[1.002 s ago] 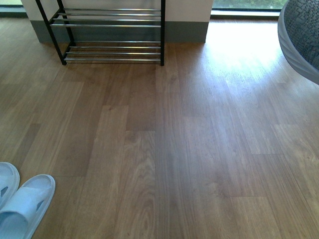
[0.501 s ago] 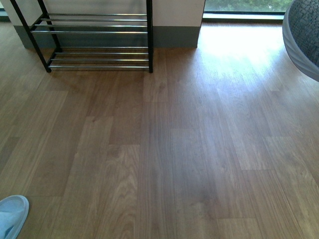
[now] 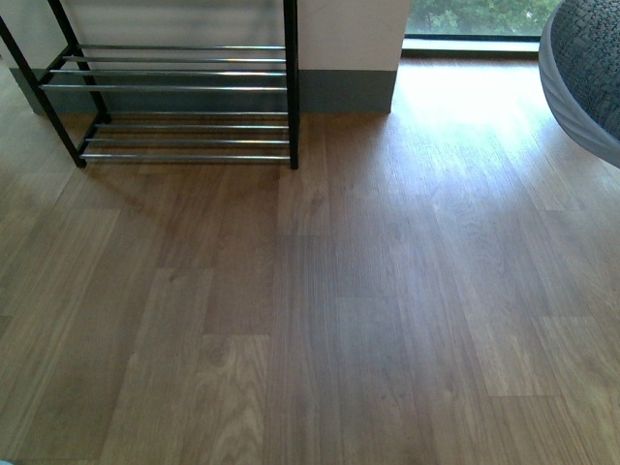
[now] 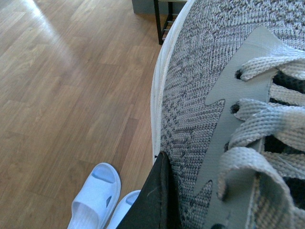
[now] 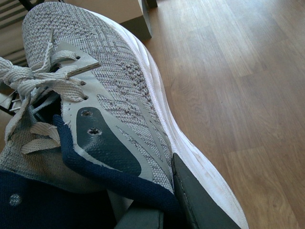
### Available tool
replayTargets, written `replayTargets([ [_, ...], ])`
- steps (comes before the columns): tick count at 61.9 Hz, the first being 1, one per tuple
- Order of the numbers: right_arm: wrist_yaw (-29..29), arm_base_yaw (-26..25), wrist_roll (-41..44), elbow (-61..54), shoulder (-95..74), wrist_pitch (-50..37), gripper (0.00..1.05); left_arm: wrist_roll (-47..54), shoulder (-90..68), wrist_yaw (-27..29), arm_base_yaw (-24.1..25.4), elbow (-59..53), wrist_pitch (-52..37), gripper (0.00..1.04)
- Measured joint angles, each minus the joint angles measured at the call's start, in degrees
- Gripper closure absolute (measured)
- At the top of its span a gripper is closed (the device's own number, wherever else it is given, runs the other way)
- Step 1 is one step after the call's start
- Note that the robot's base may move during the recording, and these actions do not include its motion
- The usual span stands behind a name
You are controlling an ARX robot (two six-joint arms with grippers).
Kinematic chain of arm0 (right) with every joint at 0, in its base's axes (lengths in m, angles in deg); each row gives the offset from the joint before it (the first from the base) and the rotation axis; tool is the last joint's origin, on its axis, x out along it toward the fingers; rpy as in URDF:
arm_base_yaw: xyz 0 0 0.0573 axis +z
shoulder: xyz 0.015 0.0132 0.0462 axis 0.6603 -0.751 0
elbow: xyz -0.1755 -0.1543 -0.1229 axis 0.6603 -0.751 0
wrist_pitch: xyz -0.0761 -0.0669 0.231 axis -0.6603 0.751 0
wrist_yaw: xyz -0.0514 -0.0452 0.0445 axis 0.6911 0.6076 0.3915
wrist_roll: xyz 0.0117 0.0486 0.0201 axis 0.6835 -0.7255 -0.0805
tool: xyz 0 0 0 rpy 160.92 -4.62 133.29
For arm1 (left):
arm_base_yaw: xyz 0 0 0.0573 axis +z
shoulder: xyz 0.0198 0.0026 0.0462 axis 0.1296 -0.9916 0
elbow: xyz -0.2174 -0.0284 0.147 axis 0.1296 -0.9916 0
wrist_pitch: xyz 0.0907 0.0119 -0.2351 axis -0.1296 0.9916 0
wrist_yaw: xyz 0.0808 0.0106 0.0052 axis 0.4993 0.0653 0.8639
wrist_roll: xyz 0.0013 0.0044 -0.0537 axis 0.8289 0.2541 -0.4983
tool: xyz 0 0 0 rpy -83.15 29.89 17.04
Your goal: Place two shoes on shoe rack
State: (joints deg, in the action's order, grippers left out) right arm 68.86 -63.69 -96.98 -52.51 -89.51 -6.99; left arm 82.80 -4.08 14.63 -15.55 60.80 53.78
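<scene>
One grey sneaker [image 4: 200, 95] fills the left wrist view. My left gripper [image 4: 190, 210] is shut on it, a dark finger [image 4: 153, 202] pressed to its knit side beside the white sole. The other grey sneaker [image 5: 119, 86] lies across the right wrist view, my right gripper [image 5: 167, 205] shut on its side near the navy collar. In the front view that sneaker's toe [image 3: 586, 68] hangs at the upper right, above the floor. The shoe rack [image 3: 184, 87] stands against the wall at the upper left, its chrome rods bare. No gripper shows in the front view.
Two white slippers [image 4: 93, 200] lie on the wooden floor [image 3: 320, 320] under the left sneaker. A white wall with a grey skirting [image 3: 344, 92] runs behind the rack, and a window [image 3: 475, 19] is to its right.
The front view has moved forward: the rack sits lower and larger in the picture. The white slippers have slipped out of its bottom left corner. Both sneakers stay held.
</scene>
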Motion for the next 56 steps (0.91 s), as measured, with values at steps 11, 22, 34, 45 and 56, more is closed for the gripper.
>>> replayTargets([
  [11, 0.0, 0.0, 0.0, 0.0, 0.0, 0.0, 1.03, 0.0, 0.0, 0.0, 0.0, 0.0, 0.0, 1.02],
  [22, 0.3, 0.0, 0.0, 0.0, 0.0, 0.0, 1.03, 0.0, 0.0, -0.2, -0.1, 0.0, 0.0, 1.02],
  [34, 0.1, 0.0, 0.0, 0.0, 0.0, 0.0, 1.03, 0.0, 0.0, -0.2, -0.1, 0.0, 0.0, 1.02],
  [45, 0.0, 0.0, 0.0, 0.0, 0.0, 0.0, 1.03, 0.0, 0.0, 0.0, 0.0, 0.0, 0.0, 1.02],
  [56, 0.0, 0.0, 0.0, 0.0, 0.1, 0.0, 1.03, 0.0, 0.0, 0.0, 0.0, 0.0, 0.0, 1.02],
])
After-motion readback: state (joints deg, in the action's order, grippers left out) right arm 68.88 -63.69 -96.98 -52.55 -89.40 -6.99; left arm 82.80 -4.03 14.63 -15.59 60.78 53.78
